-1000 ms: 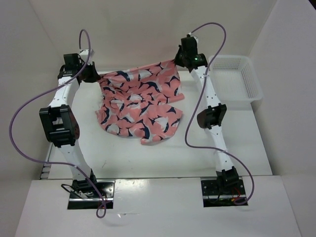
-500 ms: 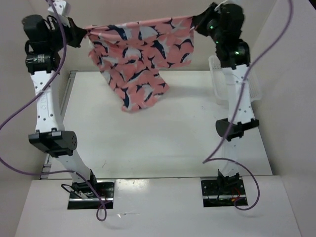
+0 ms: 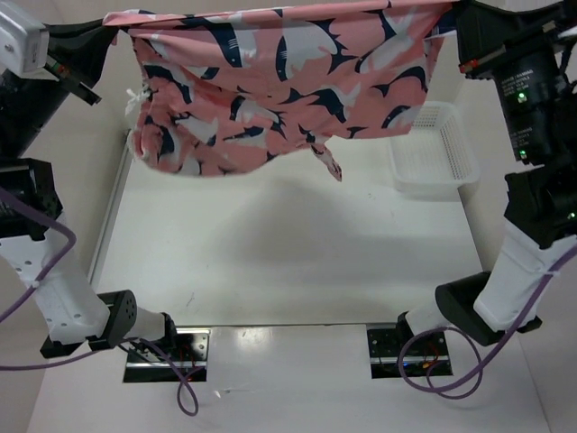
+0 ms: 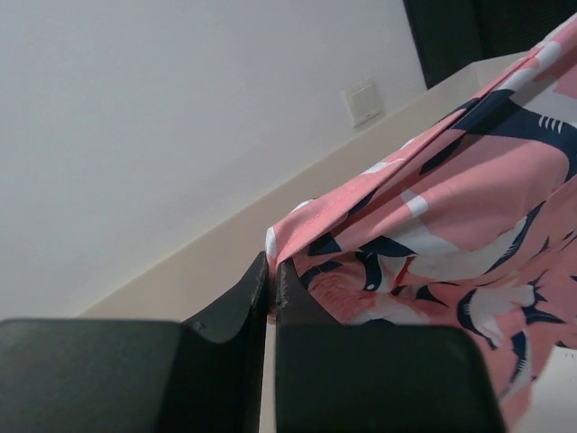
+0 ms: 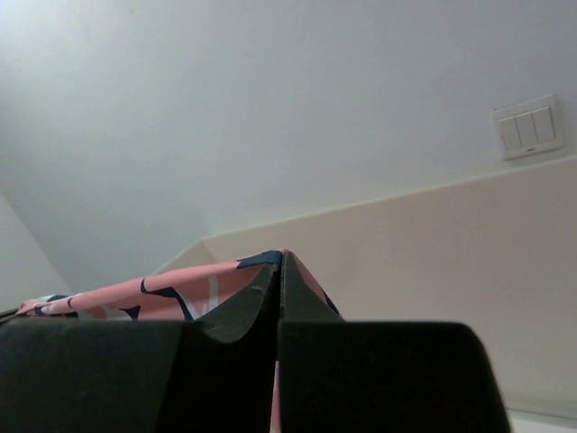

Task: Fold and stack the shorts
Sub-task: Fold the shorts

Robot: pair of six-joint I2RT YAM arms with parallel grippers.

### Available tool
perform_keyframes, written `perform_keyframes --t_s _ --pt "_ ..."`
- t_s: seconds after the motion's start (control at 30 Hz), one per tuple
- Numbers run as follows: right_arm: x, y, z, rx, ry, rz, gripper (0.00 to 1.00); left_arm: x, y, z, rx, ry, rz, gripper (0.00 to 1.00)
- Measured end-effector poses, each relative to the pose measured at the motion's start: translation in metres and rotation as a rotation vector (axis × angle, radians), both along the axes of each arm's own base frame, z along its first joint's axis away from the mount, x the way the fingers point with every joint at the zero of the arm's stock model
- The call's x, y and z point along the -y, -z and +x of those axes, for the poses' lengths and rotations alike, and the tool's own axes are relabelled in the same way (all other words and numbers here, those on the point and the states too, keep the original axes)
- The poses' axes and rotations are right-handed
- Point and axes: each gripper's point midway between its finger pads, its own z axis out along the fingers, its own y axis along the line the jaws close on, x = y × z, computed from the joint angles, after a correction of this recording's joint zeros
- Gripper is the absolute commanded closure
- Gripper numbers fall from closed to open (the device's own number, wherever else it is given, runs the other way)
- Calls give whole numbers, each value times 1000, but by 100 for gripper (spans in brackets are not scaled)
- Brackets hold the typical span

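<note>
**Top view.** The shorts (image 3: 279, 81) hang in the air, spread wide along their upper edge between the two arms. They are clear of the counter (image 3: 288, 262). The white mesh basket (image 3: 433, 153) stands at the counter's right side. The left pincer (image 3: 110, 32) holds the corner farthest from the basket. The right pincer (image 3: 448, 23) holds the corner nearest it, up beyond the basket's far rim in this view. The cloth sags lowest on the side away from the basket, bunched there. A thin loose tail (image 3: 329, 162) dangles from the lower hem, just left of the basket.

**Left wrist view.** The left pincer (image 4: 272, 271) has its two dark fingers pressed together on a folded corner of the shorts (image 4: 469, 207). The cloth fans out to the right from that pinch. A pale wall with a switch plate (image 4: 364, 102) lies behind; the basket is out of sight.

**Right wrist view.** The right pincer (image 5: 279, 266) is likewise clamped on a peak of the shorts (image 5: 135, 298). The printed cloth trails off to the left. A switch plate (image 5: 529, 127) shows on the wall behind.
</note>
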Motion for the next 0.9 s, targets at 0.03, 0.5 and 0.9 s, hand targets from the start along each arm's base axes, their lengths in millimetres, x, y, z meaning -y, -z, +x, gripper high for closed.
perform_keyframes --t_s 0.03,0.5,0.9 --pt "3 -2 -8 9 7 5 100 2 -1 -5 8 8 7 100" --pt "13 65 59 -221 157 -58 100 2 88 58 -277 85 -20 100" --pt "-37 353 283 -847 206 -253 100 -47 410 207 -963 -80 -190 100"
